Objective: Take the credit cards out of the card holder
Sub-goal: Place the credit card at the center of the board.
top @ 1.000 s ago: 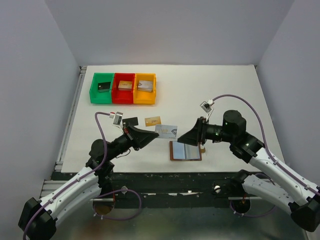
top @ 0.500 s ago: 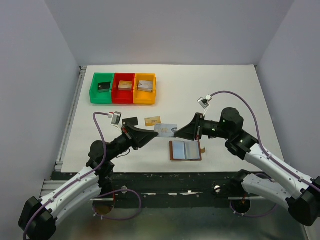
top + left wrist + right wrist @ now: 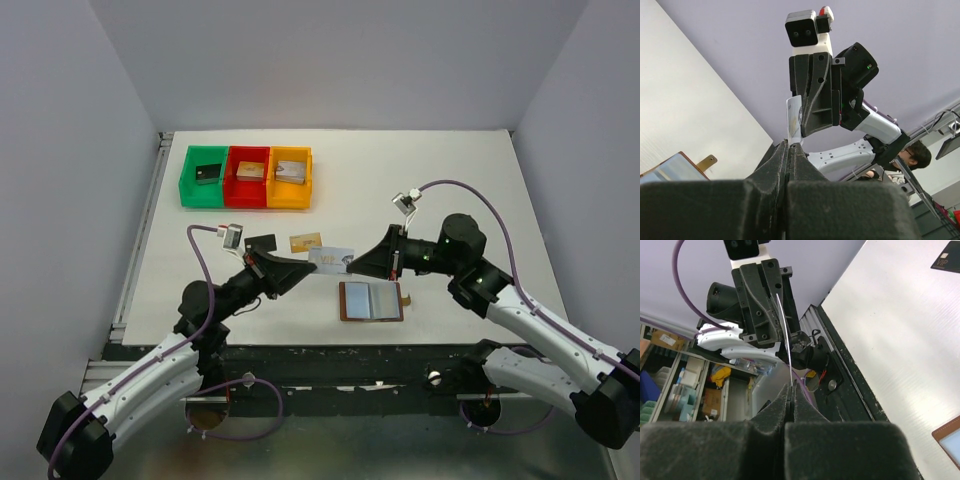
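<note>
Your left gripper (image 3: 306, 268): jaws pinching one end of a silvery credit card (image 3: 331, 261)
Your right gripper (image 3: 353, 265): clamped on its opposite end
Card holder (image 3: 371, 301): open, flat, on the table, much lower than both tips
Gold card (image 3: 305, 242), black card (image 3: 262, 243): just beyond your left gripper

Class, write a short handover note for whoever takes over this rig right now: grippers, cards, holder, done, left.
Left gripper: shut on the silver card.
Right gripper: shut on the same card's other end.
Done: black card and gold card lie out on the table.
The card holder lies open by the near edge.
Left: set this card down, then check the holder for more.
</note>
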You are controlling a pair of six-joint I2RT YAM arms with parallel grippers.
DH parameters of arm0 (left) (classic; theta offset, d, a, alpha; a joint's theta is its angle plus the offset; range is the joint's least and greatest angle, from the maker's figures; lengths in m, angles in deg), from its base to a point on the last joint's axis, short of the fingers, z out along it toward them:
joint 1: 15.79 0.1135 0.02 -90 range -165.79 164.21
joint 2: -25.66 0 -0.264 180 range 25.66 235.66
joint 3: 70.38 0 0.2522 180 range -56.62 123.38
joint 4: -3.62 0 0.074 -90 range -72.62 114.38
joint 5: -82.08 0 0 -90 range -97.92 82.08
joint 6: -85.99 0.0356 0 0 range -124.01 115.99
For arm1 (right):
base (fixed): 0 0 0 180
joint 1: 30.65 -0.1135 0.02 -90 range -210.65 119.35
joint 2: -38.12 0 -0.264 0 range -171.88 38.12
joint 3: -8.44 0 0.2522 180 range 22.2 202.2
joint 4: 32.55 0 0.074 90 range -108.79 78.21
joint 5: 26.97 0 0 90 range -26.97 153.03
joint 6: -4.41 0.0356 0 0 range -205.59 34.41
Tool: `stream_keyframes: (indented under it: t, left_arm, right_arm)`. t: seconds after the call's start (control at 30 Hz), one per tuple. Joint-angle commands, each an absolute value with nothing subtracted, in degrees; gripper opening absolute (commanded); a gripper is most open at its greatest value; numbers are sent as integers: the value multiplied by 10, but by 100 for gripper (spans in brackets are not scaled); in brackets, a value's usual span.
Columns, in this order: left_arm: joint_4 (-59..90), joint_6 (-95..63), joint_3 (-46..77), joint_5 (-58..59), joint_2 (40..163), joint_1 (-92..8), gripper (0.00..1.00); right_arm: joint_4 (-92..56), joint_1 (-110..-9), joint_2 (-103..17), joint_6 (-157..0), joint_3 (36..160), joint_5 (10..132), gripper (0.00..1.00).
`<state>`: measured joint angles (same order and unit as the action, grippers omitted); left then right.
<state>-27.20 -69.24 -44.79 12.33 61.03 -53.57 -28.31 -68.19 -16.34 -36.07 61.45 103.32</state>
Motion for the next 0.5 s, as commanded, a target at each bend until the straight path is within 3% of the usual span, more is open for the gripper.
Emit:
stream_keyframes:
  t: [0.0, 0.03, 0.07, 0.1, 0.27, 0.37, 0.47]
  left_arm:
    - [-269, -683, -444, 113, 612, -532, 27]
    - [-223, -676, -433, 102, 602, -533, 54]
    - [-172, -655, -420, 88, 589, -533, 68]
    - [-112, -634, -406, 66, 569, -533, 99]
    - [151, -541, -335, -62, 459, -522, 99]
    - [281, -502, -289, -126, 433, -521, 99]
    - [343, -478, -274, -118, 420, -521, 99]
  right_arm:
    - [-288, -684, -160, -366, 614, 1042, 0]
    - [-268, -683, -158, -377, 621, 1030, 0]
    - [-240, -678, -156, -388, 630, 1021, 0]
    - [-217, -671, -159, -401, 639, 1014, 0]
    - [-151, -585, -200, -420, 655, 995, 0]
    - [-70, -556, -278, -482, 711, 980, 0]
    - [17, -540, -390, -558, 804, 992, 0]
